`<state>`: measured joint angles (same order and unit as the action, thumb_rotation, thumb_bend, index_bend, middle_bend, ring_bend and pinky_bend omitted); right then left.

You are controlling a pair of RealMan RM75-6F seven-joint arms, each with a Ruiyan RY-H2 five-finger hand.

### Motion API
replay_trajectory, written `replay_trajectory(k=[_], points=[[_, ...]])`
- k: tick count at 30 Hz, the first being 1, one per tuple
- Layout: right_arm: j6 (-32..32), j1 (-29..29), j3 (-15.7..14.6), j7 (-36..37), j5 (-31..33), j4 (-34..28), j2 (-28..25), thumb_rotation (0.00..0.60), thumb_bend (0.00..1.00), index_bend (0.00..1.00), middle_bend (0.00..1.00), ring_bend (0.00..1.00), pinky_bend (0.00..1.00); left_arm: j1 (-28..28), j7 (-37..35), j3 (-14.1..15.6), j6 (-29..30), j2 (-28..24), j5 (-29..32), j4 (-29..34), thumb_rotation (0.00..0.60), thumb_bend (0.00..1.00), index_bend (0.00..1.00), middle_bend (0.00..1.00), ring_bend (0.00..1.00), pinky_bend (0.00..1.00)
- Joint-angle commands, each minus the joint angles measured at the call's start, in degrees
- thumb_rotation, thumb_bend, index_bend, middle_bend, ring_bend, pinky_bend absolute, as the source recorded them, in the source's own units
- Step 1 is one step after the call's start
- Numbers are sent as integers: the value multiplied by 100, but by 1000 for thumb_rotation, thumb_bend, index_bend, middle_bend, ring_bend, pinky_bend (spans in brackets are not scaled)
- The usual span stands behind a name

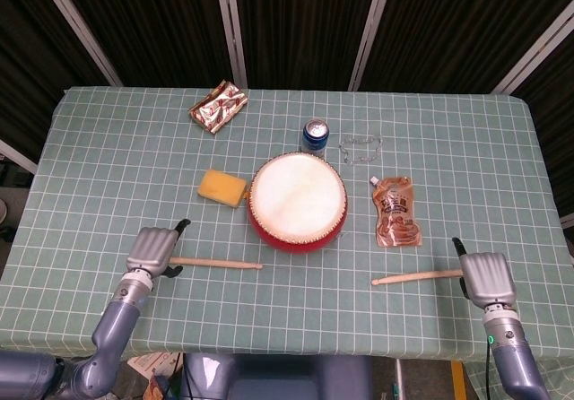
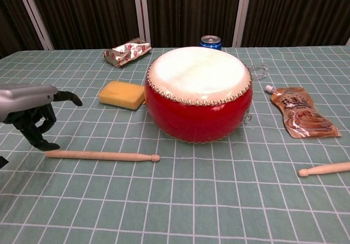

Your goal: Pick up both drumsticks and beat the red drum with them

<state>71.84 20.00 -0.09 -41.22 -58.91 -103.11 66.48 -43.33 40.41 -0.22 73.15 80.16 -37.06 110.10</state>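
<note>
The red drum [image 1: 298,201] with its pale skin stands upright mid-table, also in the chest view [image 2: 198,93]. One wooden drumstick [image 1: 215,263] lies flat on the cloth in front of it, tip pointing right [image 2: 101,156]. My left hand [image 1: 152,251] hovers at its butt end with fingers spread, gripping nothing [image 2: 30,110]. The other drumstick [image 1: 417,277] lies on the cloth at the right, its tip showing in the chest view [image 2: 324,169]. My right hand [image 1: 487,277] sits at its butt end, one finger stretched out; only the back of the hand shows.
A yellow sponge [image 1: 221,187] lies left of the drum, a blue can [image 1: 315,134] behind it, a thin chain [image 1: 360,149] beside the can. A brown pouch [image 1: 396,210] lies right of the drum. A foil snack packet [image 1: 218,107] sits far back left.
</note>
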Motion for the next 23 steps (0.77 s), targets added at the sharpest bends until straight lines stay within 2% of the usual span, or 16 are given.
replay_trajectory(k=[1,6,7,8,10,12,14,19,23], points=[[267,-156,100,647,-446,-74,-142,600,414,57,497,565,504,429,-669,215,233,-480,-863,262,600,196,32,320,454,506],[785,-491,154,1949,-1280,-43,-391,600,317,8,249,277,271,1211,-1882,634,957,-1031,-2486,125,600,157,14,113,201,367],[936,-568,157,2208,-1475,13,-427,600,295,1,177,189,225,1398,-2129,745,1176,-1131,-2810,20,600,147,8,84,167,338],[1069,-645,137,2428,-1651,95,-447,600,268,0,102,104,179,1563,-2351,851,1356,-1214,-3084,-95,600,133,2,42,120,290],[1328,-815,58,2785,-1981,321,-464,600,222,0,19,20,105,1911,-2816,1046,1722,-1387,-3566,-396,600,106,0,5,48,184],[1458,-930,-15,2907,-2133,476,-461,600,192,0,0,0,52,2135,-3086,1158,1934,-1506,-3807,-641,600,76,0,0,3,69],[1548,-1037,-96,2960,-2245,584,-449,600,180,0,0,0,19,2327,-3260,1266,2081,-1623,-3978,-885,600,48,0,0,0,23],[1867,-1205,-110,3138,-2545,932,-259,600,172,0,0,0,0,2777,-3423,1428,2368,-1740,-4169,-1545,600,0,0,0,0,0],[1992,-1247,-22,3372,-2635,1222,-62,600,171,0,0,0,0,2998,-3783,1351,2437,-1760,-4156,-1761,600,0,0,0,0,0]])
